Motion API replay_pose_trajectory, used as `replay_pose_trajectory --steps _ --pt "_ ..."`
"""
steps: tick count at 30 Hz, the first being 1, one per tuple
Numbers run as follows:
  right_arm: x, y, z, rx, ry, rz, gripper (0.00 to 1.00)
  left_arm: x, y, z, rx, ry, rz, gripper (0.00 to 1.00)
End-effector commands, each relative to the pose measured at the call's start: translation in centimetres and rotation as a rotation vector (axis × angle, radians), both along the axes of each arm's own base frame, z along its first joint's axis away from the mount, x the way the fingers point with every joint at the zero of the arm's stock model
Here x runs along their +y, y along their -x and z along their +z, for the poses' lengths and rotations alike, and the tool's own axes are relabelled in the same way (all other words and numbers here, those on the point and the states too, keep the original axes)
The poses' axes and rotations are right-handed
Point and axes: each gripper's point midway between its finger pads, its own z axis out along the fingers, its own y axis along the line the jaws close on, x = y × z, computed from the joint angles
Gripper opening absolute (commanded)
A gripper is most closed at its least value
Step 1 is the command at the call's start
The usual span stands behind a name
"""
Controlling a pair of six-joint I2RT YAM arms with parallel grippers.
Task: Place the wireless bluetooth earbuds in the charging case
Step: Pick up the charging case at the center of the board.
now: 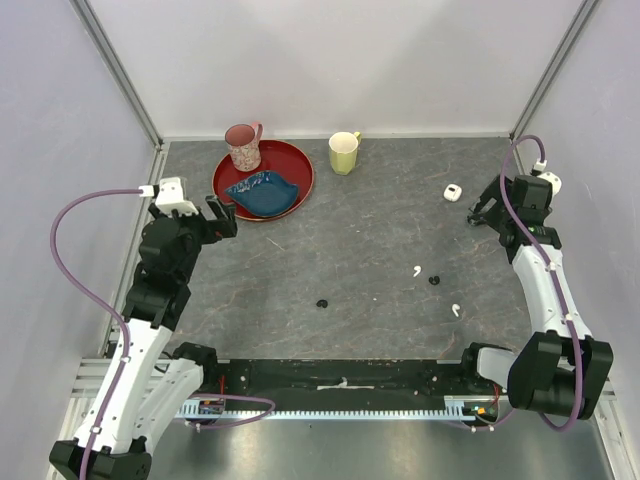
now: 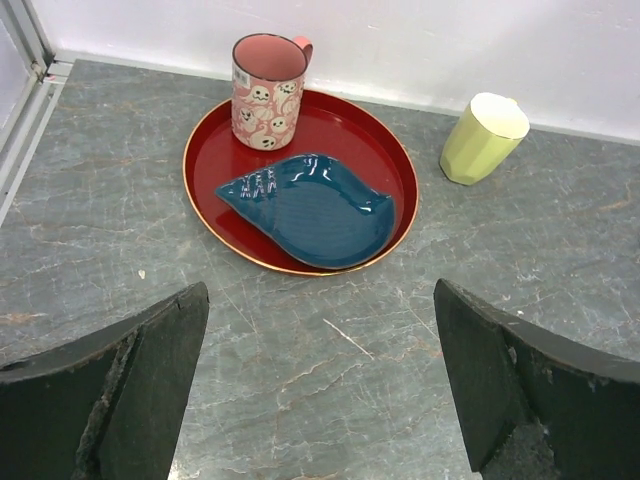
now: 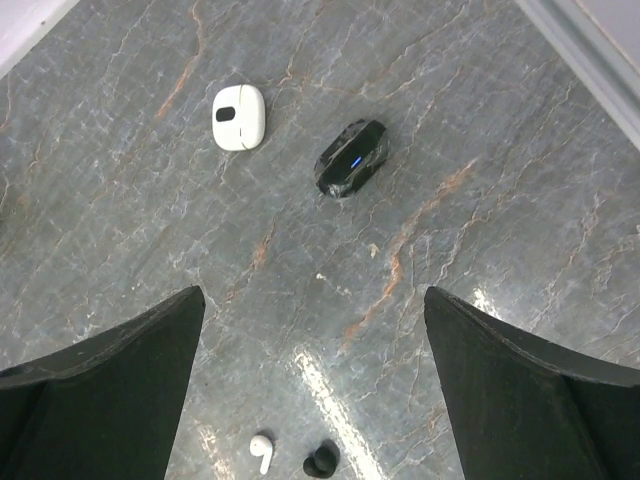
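Note:
The white charging case (image 1: 452, 191) lies closed on the grey table at the back right; it also shows in the right wrist view (image 3: 238, 117) with a dark spot on top. One white earbud (image 1: 417, 270) lies mid-right and shows in the right wrist view (image 3: 262, 450). A second earbud (image 1: 455, 309) lies nearer the front. My right gripper (image 1: 480, 212) (image 3: 312, 295) is open and empty, just right of the case. My left gripper (image 1: 222, 215) (image 2: 318, 290) is open and empty at the left, in front of the red tray.
A red tray (image 1: 296, 160) (image 2: 390, 160) holds a pink mug (image 1: 243, 146) (image 2: 265, 90) and a blue dish (image 1: 264, 193) (image 2: 310, 205). A yellow-green cup (image 1: 344, 152) (image 2: 483, 136) stands behind. Small black pieces lie at mid-table (image 1: 322, 302), beside the earbud (image 1: 434, 280) (image 3: 320, 462), and near the case (image 3: 350, 159).

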Motion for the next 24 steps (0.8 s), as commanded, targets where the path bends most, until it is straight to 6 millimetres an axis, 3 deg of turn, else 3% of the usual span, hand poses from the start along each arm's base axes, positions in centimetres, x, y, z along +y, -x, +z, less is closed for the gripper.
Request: replay_pose_trajectory --steps 1,7,10,13,17,24 --pt "0.0 0.1 1.2 -0.013 -0.044 -0.016 0.98 0.8 -0.2 0.7 -0.052 0.014 0.049 1.0" --pt "-1.4 1.0 2.6 -0.047 -0.026 -0.092 0.98 -0.3 0.7 0.9 -0.104 0.063 -0.019 1.0" --pt "-2.3 0.9 3.9 -0.085 -0.045 -0.145 0.98 0.9 1.6 0.5 -0.104 0.065 0.041 1.0" --pt "-2.4 0.4 4.5 -0.111 -0.101 -0.158 0.98 3.1 3.2 -0.6 -0.067 0.194 0.199 1.0" --pt "-2.2 0.1 3.9 -0.115 -0.157 -0.182 0.98 0.9 4.5 -0.4 -0.099 0.153 0.037 1.0" --pt "-3.1 -1.3 3.6 -0.121 -0.208 -0.27 0.98 0.3 4.0 -1.0 -0.05 0.087 -0.006 1.0"
